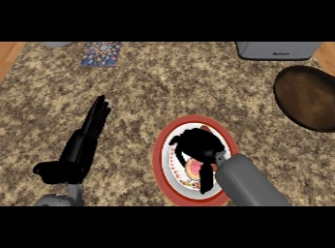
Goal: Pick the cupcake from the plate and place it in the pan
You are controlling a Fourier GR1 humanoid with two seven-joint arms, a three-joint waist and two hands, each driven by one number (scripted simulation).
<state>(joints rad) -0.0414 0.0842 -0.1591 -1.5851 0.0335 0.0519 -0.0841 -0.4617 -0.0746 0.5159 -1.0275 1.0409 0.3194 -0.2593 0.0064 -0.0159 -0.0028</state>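
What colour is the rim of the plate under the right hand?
Red, around a white centre; the plate shows best in the head view, partly covered by the right hand.

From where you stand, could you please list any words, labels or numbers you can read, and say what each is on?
Grey appliance at the counter's far edge: a small dark label on its front, too blurred to read.
Red-rimmed white plate: markings round the inner rim, not readable as text.
Patterned blue card: a pattern, no legible words.

1. The single head view looks steeply down on the counter (170,82) from close above.
2. Forearms enter from six o'clock; the far edge lies toward twelve o'clock.
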